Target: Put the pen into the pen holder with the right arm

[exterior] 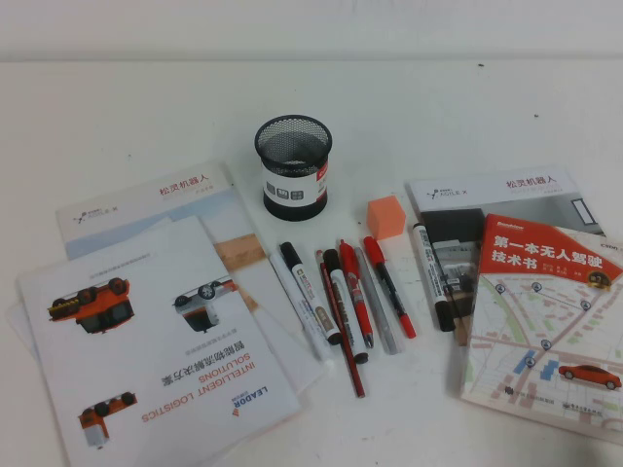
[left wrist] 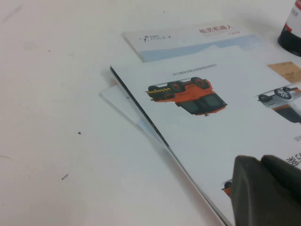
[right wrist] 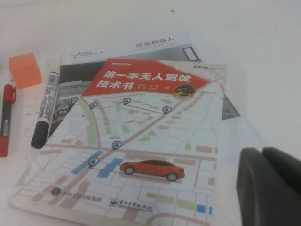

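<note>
Fingers [left wrist: 247, 188] of the left gripper [left wrist: 261, 162] are sitting pressed together, holding nothing, above the white brochure printed with orange vehicles [exterior: 146, 341] on the table's left. Those of the right gripper [right wrist: 262, 155] are likewise meeting with no gap and gripping nothing, above the near corner of the red-titled, map-covered book [exterior: 545, 321] on the right. One black wire-mesh pen holder with a white label band [exterior: 292, 161] is standing upright towards the back, and one orange foam cube [exterior: 385, 216] is resting to its right. Three white-barrelled markers are lying flat. The pen, thick, black-capped and finely printed [exterior: 431, 277], is lying partly on a grey booklet [exterior: 506, 195] just left of the book. The other two, one carrying a grey-brown label [exterior: 307, 302], are lying in the middle cluster with two red-capped pens [exterior: 389, 287], a grey pen [exterior: 378, 311] and a thin dark-red pencil [exterior: 343, 341]. Everything is resting on a white table [exterior: 117, 117] backed by a pale wall [exterior: 311, 24].
</note>
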